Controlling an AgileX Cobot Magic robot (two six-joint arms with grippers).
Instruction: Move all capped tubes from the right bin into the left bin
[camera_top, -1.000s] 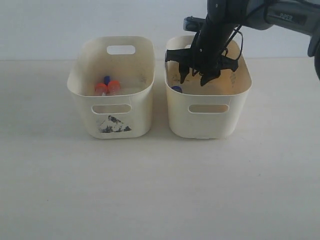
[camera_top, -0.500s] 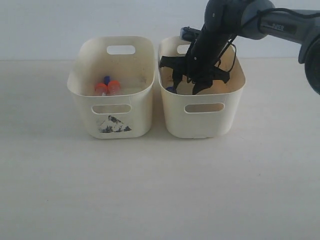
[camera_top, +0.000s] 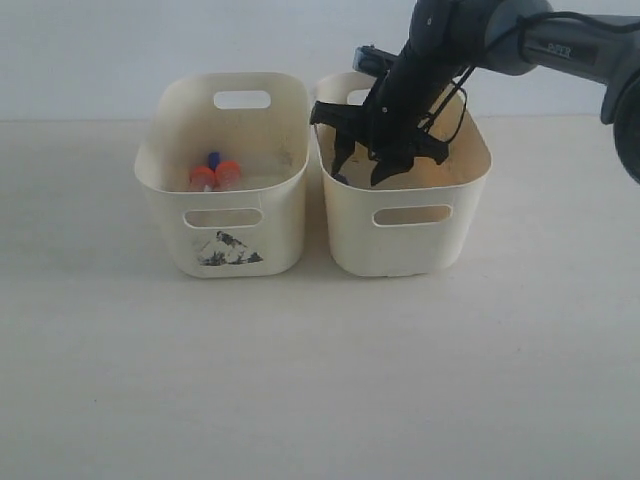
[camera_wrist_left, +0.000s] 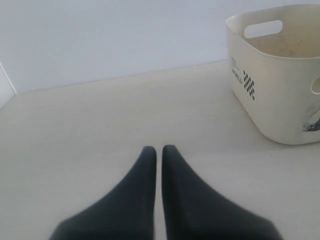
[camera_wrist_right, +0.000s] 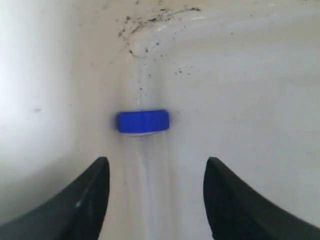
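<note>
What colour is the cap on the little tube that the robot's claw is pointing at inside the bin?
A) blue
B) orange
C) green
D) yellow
A: in the right wrist view, the capped tube on the floor of the right bin has a blue cap, just ahead of the open right gripper.

Exterior frontal, right wrist inside right bin (camera_top: 350, 232)

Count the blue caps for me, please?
2. One blue cap sits in the left bin, behind the orange caps; another blue cap lies in the right bin. More may be hidden.
</note>
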